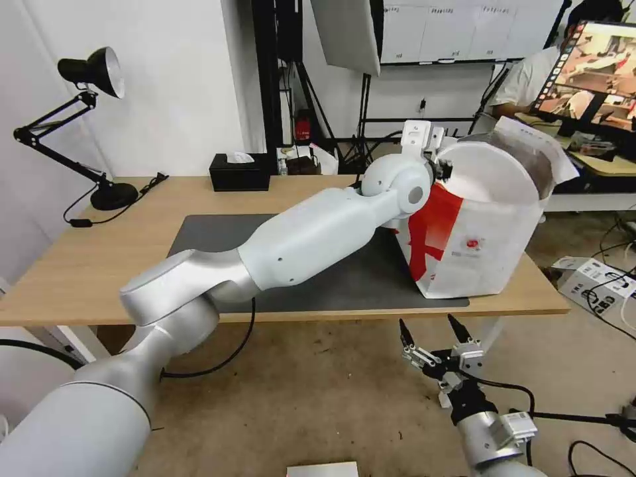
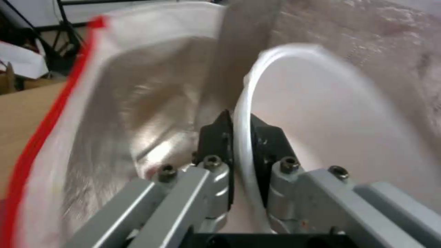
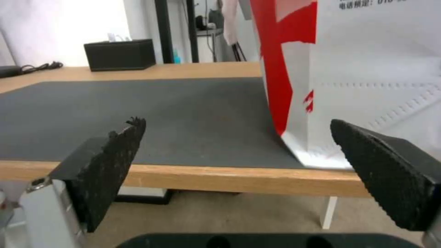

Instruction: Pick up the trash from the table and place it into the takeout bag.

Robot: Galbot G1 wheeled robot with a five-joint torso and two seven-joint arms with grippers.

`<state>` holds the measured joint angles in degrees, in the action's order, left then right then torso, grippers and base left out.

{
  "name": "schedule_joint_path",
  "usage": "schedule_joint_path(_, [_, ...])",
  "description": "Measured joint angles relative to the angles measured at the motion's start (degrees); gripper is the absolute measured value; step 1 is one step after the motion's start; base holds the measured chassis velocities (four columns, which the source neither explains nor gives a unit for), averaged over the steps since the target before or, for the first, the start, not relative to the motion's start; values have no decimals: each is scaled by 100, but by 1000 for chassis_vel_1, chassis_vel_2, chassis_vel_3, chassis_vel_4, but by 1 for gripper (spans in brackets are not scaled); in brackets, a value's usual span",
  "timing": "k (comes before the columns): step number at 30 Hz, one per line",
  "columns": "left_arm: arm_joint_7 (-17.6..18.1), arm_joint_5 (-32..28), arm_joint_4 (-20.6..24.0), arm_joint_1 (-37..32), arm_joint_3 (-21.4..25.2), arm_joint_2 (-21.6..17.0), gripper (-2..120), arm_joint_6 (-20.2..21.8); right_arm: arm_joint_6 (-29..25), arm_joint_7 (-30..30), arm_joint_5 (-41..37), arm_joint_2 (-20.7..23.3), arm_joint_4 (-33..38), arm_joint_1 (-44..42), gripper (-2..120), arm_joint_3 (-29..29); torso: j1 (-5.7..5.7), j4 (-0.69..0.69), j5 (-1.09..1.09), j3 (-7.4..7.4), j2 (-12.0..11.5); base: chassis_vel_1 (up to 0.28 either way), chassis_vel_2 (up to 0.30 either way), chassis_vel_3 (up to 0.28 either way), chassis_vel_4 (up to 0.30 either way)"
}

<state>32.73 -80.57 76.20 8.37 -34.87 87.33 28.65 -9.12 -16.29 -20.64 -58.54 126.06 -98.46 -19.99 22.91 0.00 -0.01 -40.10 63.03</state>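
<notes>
While a black desk lamp (image 1: pixel 93 73) stands at the far left corner of the worktop (image 1: pixel 86 258), a black tissue box (image 1: pixel 240 172) sits along the back edge, beyond the dark grey mat (image 1: pixel 218 235). From the near left, the left arm (image 1: pixel 311 232) stretches across the mat to the red-and-white takeout bag (image 1: pixel 483 245), which stands on the mat's right end near the worktop's right edge. At the bag's open mouth the left pincer (image 2: pixel 239 137) is clamped on the rim of the white bowl (image 2: pixel 335 124), one black finger on each side of the thin edge. The bowl is tipped up on its side, its round white face (image 1: pixel 483 175) showing above the bag's front wall, and it sits partly inside the mouth against the silver foil lining (image 2: pixel 137 103). Just off the worktop's front edge, in front of the bag and a little above table height, the right pincer (image 1: pixel 432 334) hangs over the floor with its fingers spread wide and nothing between them; its two black pads (image 3: pixel 115 155) face the worktop edge and the bag's lower corner (image 3: pixel 312 151).
</notes>
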Motion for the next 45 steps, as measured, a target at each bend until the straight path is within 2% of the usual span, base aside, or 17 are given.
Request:
schedule_joint_path(10, [9,62,-260,-46,45,173,46,-68,0,0,0,0,0,0,100,0,0,-1,0,0,0,0,0,0,0])
schedule_joint_path(12, [11,160,-314,-59,82,194,58,-261,0,0,0,0,0,0,100,0,0,-1,1,0,0,0,0,0,0])
schedule_joint_path(15, [16,184,-299,-74,147,185,66,-381,0,0,0,0,0,0,100,0,0,-1,0,0,0,0,0,0,0])
schedule_joint_path(21, [49,215,108,-52,271,-51,89,-606,0,0,0,0,0,0,100,0,0,-1,0,-1,0,0,0,0,0])
schedule_joint_path(26, [324,148,480,31,319,-311,98,-628,0,0,0,0,0,0,100,0,0,-2,0,0,0,0,0,0,0])
schedule_joint_path(29, [512,-38,1083,84,454,-900,100,-723,0,0,0,0,0,0,100,0,0,1,-1,0,0,0,0,0,0])
schedule_joint_path(31, [512,-38,1249,70,469,-1069,100,-789,0,0,0,0,0,0,100,0,0,0,-1,0,0,0,0,0,0])
schedule_joint_path(33, [508,53,1640,-46,494,-1470,100,-951,0,0,0,0,0,0,100,0,0,-2,-1,0,0,0,0,0,0])
schedule_joint_path(34, [508,53,1640,-46,494,-1470,100,-951,0,0,0,0,0,0,100,0,0,-2,-1,0,0,0,0,0,0])
schedule_joint_path(36, [447,303,2067,-269,533,-1939,100,-1078,0,0,0,0,0,-1,100,0,0,-1,-1,0,0,0,0,0,0])
schedule_joint_path(37, [298,500,2396,-486,568,-2316,100,-1203,0,0,0,0,0,0,100,-1,1,-1,-1,0,0,0,0,0,0])
schedule_joint_path(38, [298,500,2396,-486,568,-2316,100,-1203,0,0,0,0,0,0,100,-1,1,-1,-1,0,0,0,0,0,0])
schedule_joint_path(41, [-222,1057,3113,-1308,877,-3362,100,-1590,-1,0,0,0,0,0,100,0,0,2,-3,0,0,0,0,0,0])
schedule_joint_path(42, [-222,1057,3113,-1308,877,-3362,100,-1590,-1,0,0,0,0,0,100,0,0,2,-3,0,0,0,0,0,0])
schedule_joint_path(43, [-390,1209,3306,-1633,1106,-3671,100,-1707,0,0,0,0,0,-1,100,0,0,2,-4,0,0,0,0,0,0])
schedule_joint_path(44, [-390,1209,3306,-1633,1106,-3671,100,-1707,0,0,0,0,0,-1,100,0,0,2,-4,0,0,0,0,0,0])
schedule_joint_path(45, [-631,1416,3563,-2164,1534,-4067,100,-1837,0,1,0,0,0,1,100,-1,0,1,-2,0,0,0,0,0,0])
